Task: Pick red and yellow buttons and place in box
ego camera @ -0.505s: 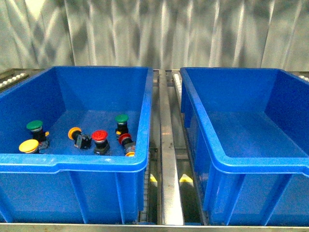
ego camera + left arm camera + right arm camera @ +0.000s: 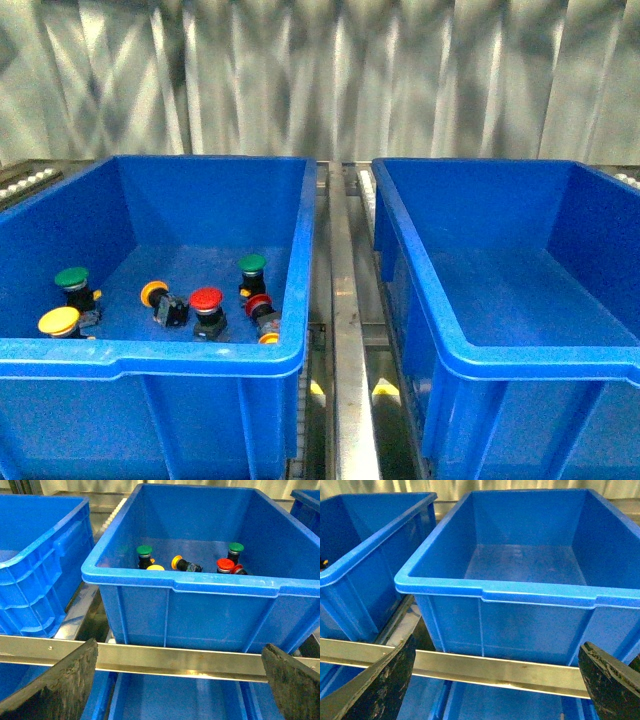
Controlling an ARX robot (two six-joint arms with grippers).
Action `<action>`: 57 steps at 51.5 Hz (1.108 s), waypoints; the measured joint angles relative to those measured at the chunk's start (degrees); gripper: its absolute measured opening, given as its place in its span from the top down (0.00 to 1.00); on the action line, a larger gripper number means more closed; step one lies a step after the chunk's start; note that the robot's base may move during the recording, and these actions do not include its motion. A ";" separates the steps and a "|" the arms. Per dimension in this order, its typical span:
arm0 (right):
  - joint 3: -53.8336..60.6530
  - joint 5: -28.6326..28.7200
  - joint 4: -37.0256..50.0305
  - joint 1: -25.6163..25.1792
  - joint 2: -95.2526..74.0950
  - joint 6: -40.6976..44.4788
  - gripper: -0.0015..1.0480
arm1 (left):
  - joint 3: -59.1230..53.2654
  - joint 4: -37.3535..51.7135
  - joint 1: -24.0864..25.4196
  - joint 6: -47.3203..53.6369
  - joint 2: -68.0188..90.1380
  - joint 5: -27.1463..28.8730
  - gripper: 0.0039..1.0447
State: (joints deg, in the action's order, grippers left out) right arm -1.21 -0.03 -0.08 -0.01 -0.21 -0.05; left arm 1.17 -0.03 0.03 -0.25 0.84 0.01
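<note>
Buttons not yet picked: all six sit on the floor of the left bin (image 2: 150, 352), mostly toward its front wall. Box (image 2: 540, 362), to the right across the gap, looks empty. Neither arm shows in the front view. Left gripper (image 2: 180, 652) hangs outside the left bin, low in front of its front wall over a rail (image 2: 150, 657), jaws spread wide with nothing between them. Right gripper (image 2: 497, 655) sits the same way facing the box, jaws wide apart and empty. Targets: red A (image 2: 206, 299) mid-floor, cap up; red B (image 2: 259, 305) tipped, near the right wall; yellow A (image 2: 59, 321) in the front-left corner; yellow B (image 2: 153, 293) on its side, just left of red A. Skip green A (image 2: 71, 278), just behind yellow A, and green B (image 2: 252, 264), just behind red B. Step in hand looks like the first reach, likely by the left arm. It should rise over the front rim, then drop straight down. Red A is probably the best first pick, being upright, though yellow B lies close. Narrowing the jaws before descent should keep them from knocking neighbours, and gripping the black body under the cap beats the slippery dome. Red B and green B are crowded together, so leave them until later. Clear both rims on the carry and release low inside the box.
</note>
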 joint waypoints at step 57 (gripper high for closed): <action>-0.02 0.00 0.00 0.00 0.00 0.00 0.06 | 0.00 0.00 0.00 0.00 0.00 0.00 0.07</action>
State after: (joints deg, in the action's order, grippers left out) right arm -1.23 -0.03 -0.08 -0.01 -0.21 -0.05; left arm 1.17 -0.03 0.03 -0.25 0.84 0.01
